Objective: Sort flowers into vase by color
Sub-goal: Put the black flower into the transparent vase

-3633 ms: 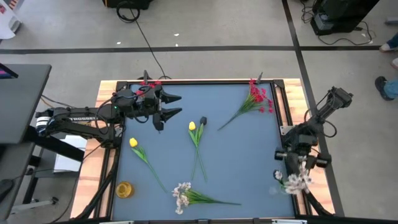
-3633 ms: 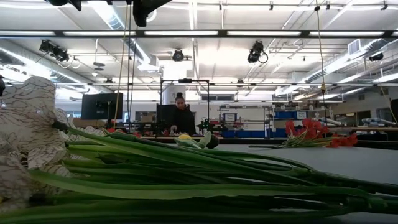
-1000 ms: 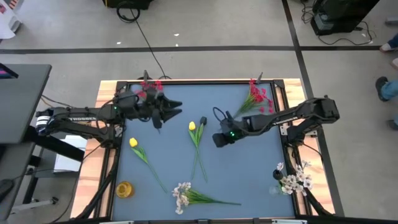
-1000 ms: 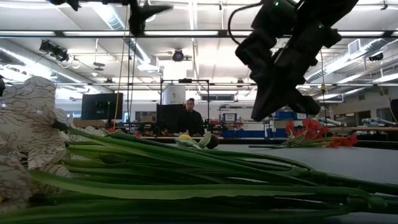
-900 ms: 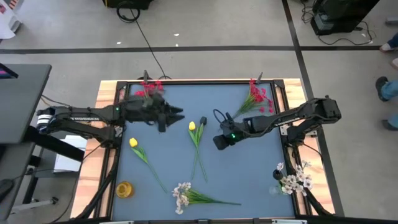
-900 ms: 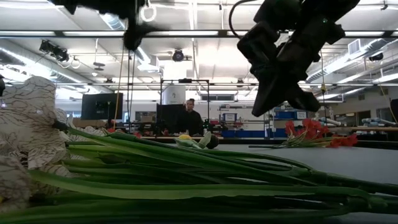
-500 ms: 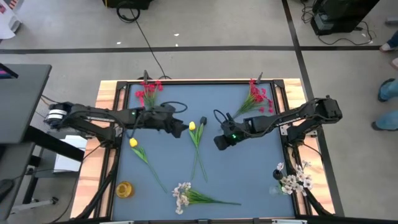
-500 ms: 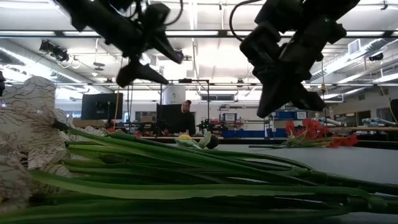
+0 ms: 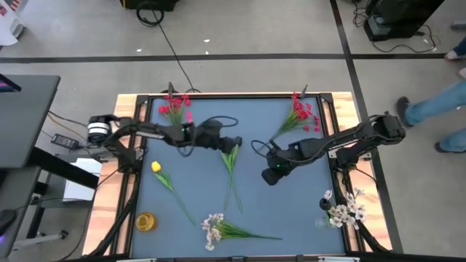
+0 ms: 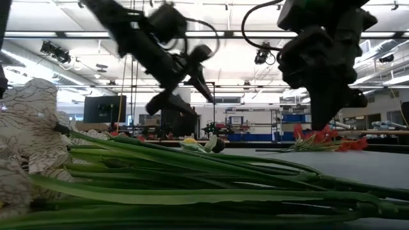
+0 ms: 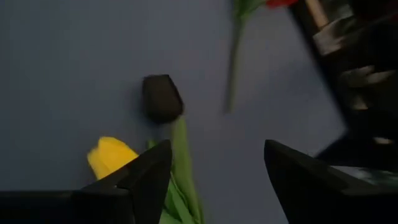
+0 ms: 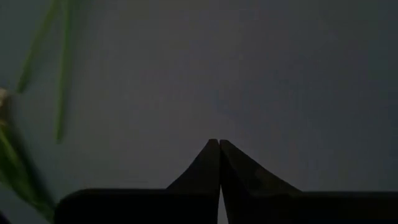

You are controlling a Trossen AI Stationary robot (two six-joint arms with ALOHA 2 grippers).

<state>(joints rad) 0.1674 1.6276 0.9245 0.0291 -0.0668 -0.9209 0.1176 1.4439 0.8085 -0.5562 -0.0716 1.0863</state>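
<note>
Now the left hand (image 9: 234,143), fingers spread and empty, has been brought over the yellow tulip (image 11: 111,157) (a pickup seems near); the right hand (image 9: 267,177), closed and empty, has been shifted aside

A robotics lab or workshop hall: an open industrial ceiling with strip lights (image 10: 192,34) and hanging cameras (image 10: 264,53), rows of workbenches with monitors (image 10: 104,108) far behind the desk (image 9: 291,211), a concrete floor (image 9: 240,29) crossed by dark tape lines and a loose cable (image 9: 169,44).
</note>
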